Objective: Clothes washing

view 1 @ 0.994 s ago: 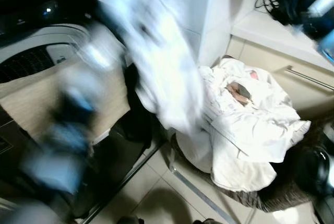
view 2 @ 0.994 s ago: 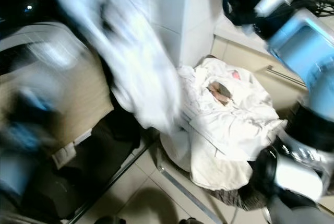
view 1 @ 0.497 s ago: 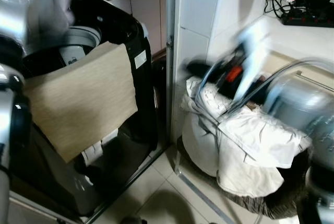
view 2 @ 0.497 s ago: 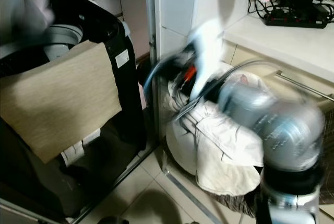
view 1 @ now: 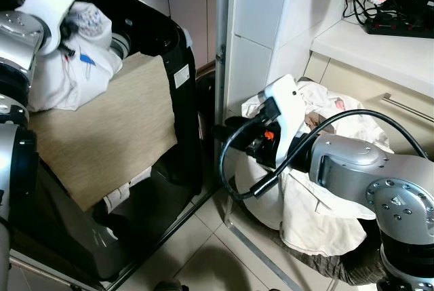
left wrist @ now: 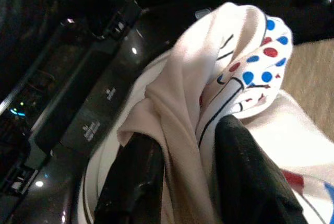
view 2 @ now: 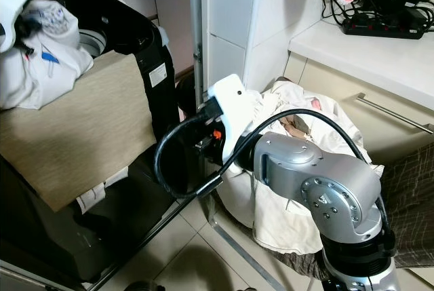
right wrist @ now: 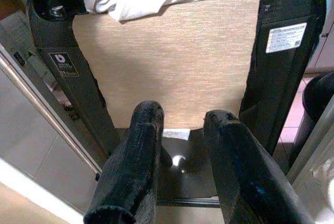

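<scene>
Item: white printed garment (view 1: 64, 67), dotted red and blue. Location: bunched over the rim of the black top-loading washing machine (view 1: 173, 53), partly resting on the beige cloth (view 1: 108, 135) draped down its front. It is pinched between the fingers of the left gripper (left wrist: 182, 177). Handling is judged light, limp, non-fragile; best taken at a gathered fold. The right gripper (right wrist: 180, 166) is held empty, fingers apart, beside the laundry basket (view 1: 319, 203) of white clothes.

Pale glossy floor tiles (view 1: 203, 257) run along the near side. A white tiled wall (view 1: 261, 26) rises at centre. To the right, a white desk (view 1: 369, 47) carries a black power strip (view 1: 400, 26) above a beige cabinet with a metal handle (view 1: 407, 106).
</scene>
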